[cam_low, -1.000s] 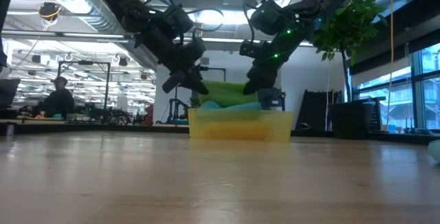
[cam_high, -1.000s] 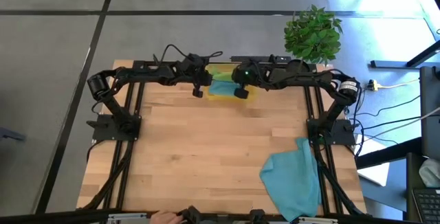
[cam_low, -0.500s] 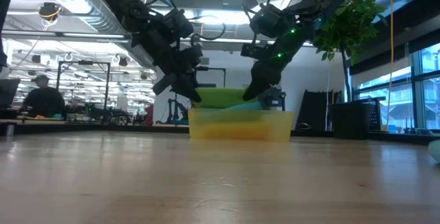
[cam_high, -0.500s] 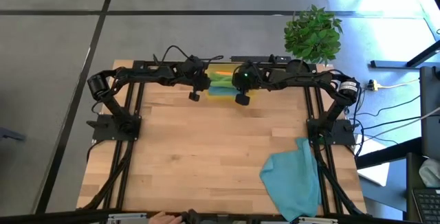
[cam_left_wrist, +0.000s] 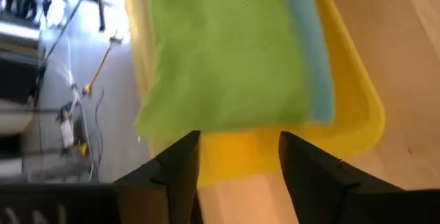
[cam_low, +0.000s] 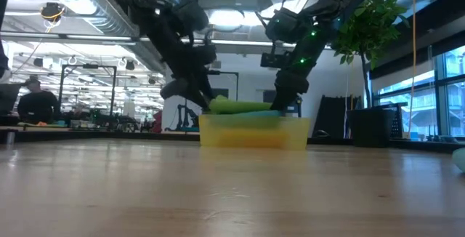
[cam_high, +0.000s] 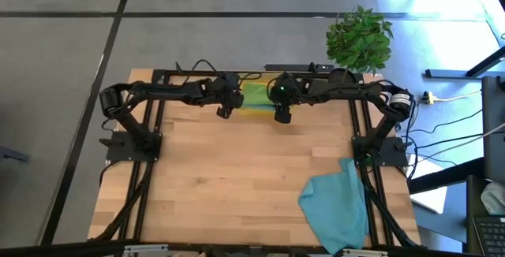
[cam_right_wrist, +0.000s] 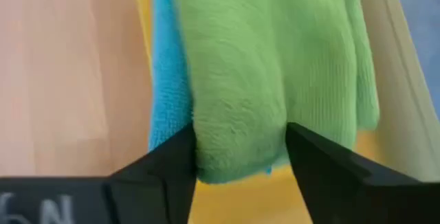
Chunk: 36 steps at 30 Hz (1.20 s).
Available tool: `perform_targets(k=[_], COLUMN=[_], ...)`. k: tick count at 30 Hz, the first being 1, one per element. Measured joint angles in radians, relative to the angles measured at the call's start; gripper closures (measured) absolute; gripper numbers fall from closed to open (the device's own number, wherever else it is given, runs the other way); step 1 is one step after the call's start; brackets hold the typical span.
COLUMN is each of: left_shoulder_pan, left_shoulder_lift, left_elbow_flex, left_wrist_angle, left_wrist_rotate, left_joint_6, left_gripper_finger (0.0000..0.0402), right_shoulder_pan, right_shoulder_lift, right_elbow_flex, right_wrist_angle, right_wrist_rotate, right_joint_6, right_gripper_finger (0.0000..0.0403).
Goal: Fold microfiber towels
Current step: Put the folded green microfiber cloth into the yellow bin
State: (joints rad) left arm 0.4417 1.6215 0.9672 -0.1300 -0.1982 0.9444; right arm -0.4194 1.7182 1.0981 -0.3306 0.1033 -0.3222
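High view: green towel [cam_high: 255,95] laid in tray [cam_high: 264,112] at table's [cam_high: 237,178] far edge; left gripper [cam_high: 224,110] and right gripper [cam_high: 282,116], both released, are best lifted straight clear.

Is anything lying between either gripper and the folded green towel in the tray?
Nothing visible. The green towel lies topmost in the yellow tray, over a blue towel; the left gripper and right gripper sit open at its ends.
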Motion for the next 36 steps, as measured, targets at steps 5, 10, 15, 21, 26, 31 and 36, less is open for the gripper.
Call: perform_targets(k=[5,10,15,21,26,31,36], left_shoulder_pan=[-0.015,0.005,0.074,0.178,0.201,0.201,0.189], left_shoulder_lift=[-0.088,-0.163,-0.146,-0.036,0.128,0.276,0.315], left_elbow_flex=[0.000,0.000,0.001,0.001,0.001,0.000,0.000], left_wrist_angle=[-0.058,-0.031,0.038,0.217,0.392,0.551,0.604], left_wrist_rotate=[-0.005,0.242,0.515,0.727,0.726,0.648,0.577], left_joint_6=[-0.077,-0.193,-0.306,-0.458,-0.516,-0.557,-0.595], left_gripper_finger=[0.0206,0.0206,0.0210,0.0211,0.0211,0.0211,0.0211], right_shoulder_pan=[0.013,0.038,0.043,0.026,-0.037,-0.070,-0.072], right_shoulder_lift=[-0.044,-0.104,-0.131,-0.121,-0.074,-0.004,0.107], right_elbow_flex=[0.000,0.000,-0.072,-0.356,-0.545,-0.577,-0.525], right_wrist_angle=[-0.064,-0.031,0.213,0.845,1.246,1.297,1.293], right_wrist_rotate=[0.053,0.039,-0.140,-0.163,-0.148,-0.149,-0.149], right_joint_6=[0.001,0.001,0.019,0.038,0.140,0.197,0.211], right_gripper_finger=[0.0171,0.0190,0.0218,0.0261,0.0294,0.0313,0.0318])
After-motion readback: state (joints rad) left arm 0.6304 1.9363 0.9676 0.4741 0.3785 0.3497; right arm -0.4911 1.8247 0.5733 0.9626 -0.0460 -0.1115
